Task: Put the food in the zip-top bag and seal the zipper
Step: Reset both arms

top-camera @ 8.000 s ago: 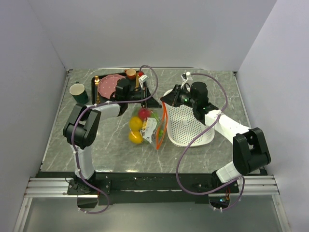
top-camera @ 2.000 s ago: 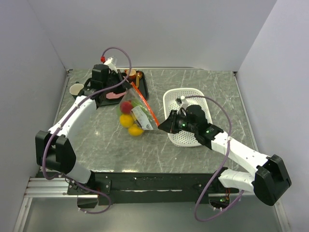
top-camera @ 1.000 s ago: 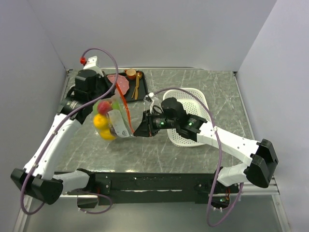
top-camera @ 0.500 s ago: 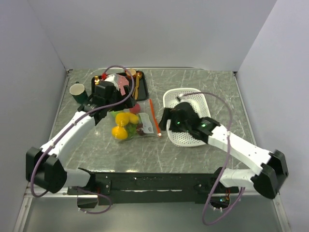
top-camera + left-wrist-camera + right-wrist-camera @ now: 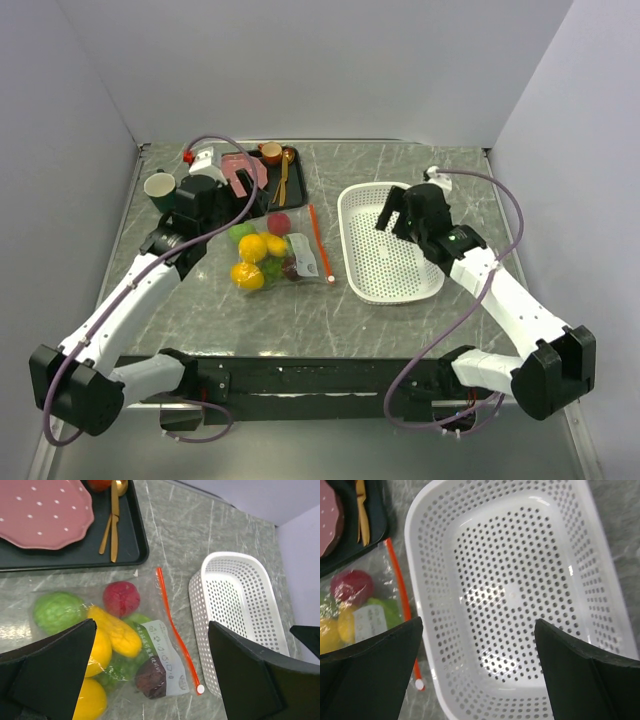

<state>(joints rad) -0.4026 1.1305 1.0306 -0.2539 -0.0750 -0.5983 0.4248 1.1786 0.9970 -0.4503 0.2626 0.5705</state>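
– Jaws, seen from above?
– Left gripper [image 5: 238, 180] and right gripper [image 5: 398, 212] both gape, gripping nothing. The zip-top bag [image 5: 283, 262] lies flat between tray [image 5: 298, 190] and basket [image 5: 345, 215].
– Left wrist?
– Toy food [image 5: 117, 632] sits inside the bag. The zipper [image 5: 174, 625] runs straight, likely sealed.
– Right wrist?
– It hangs above the perforated basket, probably parked clear of the bag at frame's left.
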